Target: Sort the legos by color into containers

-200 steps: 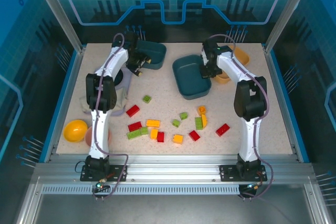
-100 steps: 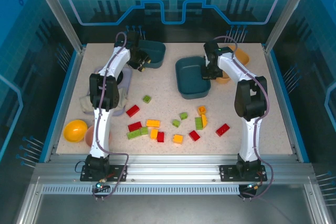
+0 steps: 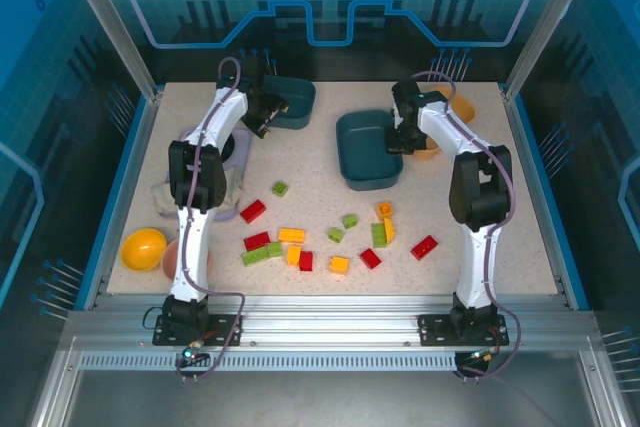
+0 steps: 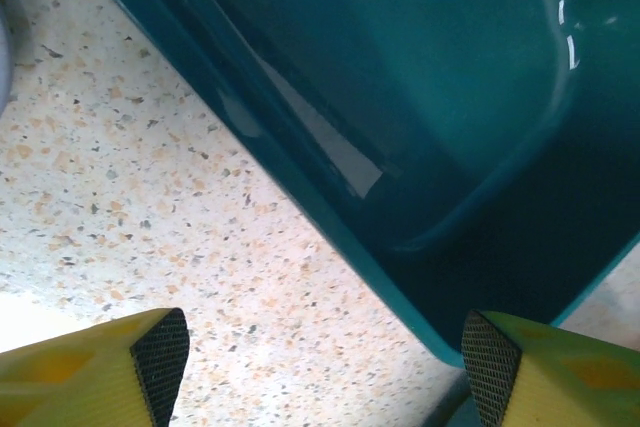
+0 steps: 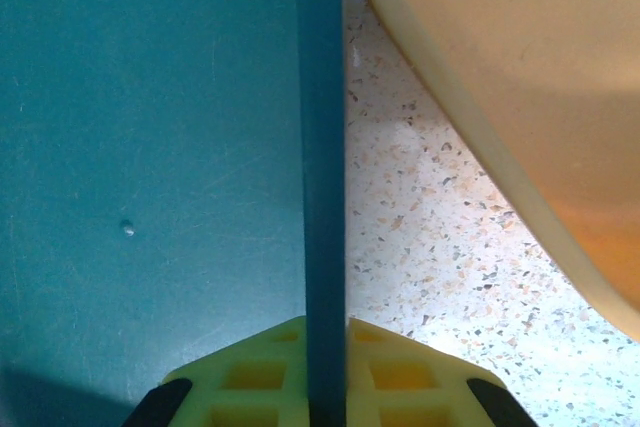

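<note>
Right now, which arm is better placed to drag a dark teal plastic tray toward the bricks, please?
Right, likely: its jaws grip the wall of the middle dark teal plastic tray; left jaws stand open.

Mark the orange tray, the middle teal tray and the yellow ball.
orange tray (image 5: 540, 67): right wrist view, its broad orange surface.
middle teal tray (image 3: 362, 147): top view, bare floor.
yellow ball (image 3: 143, 248): top view, its middle.

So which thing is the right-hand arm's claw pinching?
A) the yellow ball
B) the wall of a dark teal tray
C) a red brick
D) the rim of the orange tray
B: in the right wrist view the right gripper has a finger on each side of the teal tray wall, and the orange tray lies apart beside it.
</note>
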